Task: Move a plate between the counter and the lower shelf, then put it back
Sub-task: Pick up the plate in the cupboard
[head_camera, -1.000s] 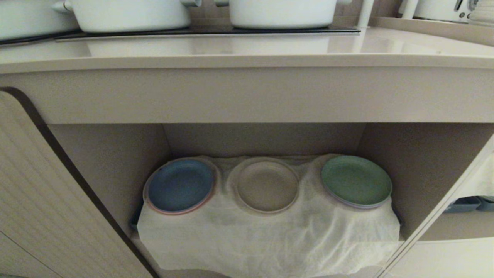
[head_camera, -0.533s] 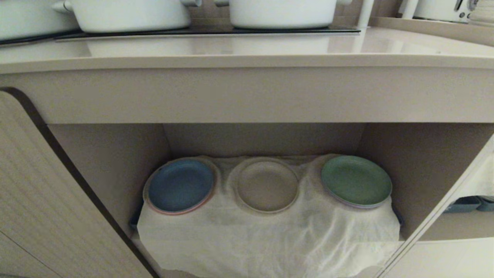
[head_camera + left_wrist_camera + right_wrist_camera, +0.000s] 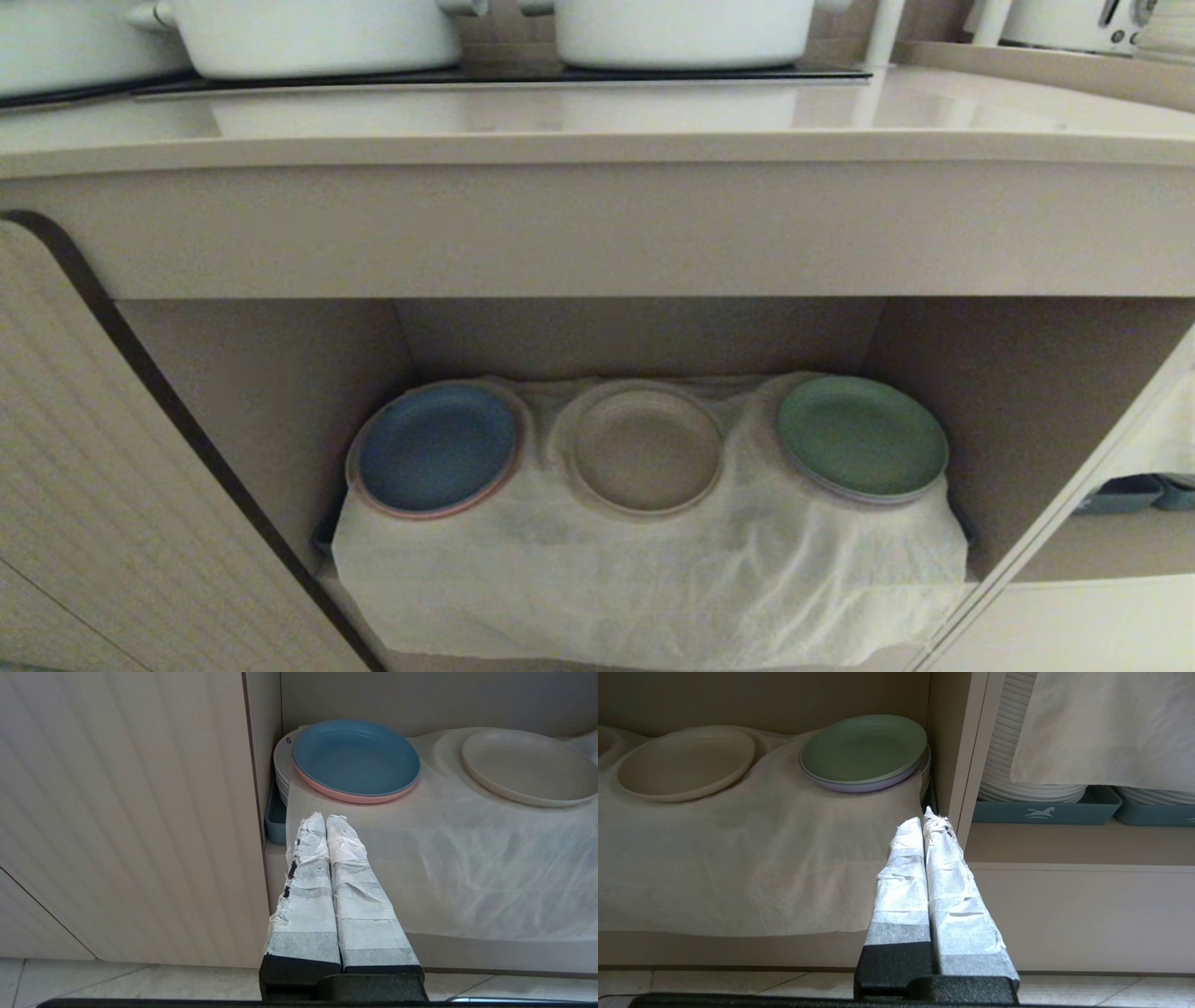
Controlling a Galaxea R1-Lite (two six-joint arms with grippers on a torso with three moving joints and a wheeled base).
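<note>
Beige plate (image 3: pixel 646 448) sits on white cloth (image 3: pixel 644 579) in lower shelf (image 3: pixel 271 392), btwn blue plate (image 3: pixel 437 448) & green plate (image 3: pixel 861 437), apart from both. Counter (image 3: pixel 597 121) above carries white pots (image 3: pixel 317 33). Left gripper (image 3: pixel 325 820) clenched, empty, low in front of shelf near blue plate. Right gripper (image 3: pixel 928 817) clenched, empty, near green plate.

Left claw (image 3: pixel 325 817) and right claw (image 3: pixel 926 817) both closed, empty, pointing level.
</note>
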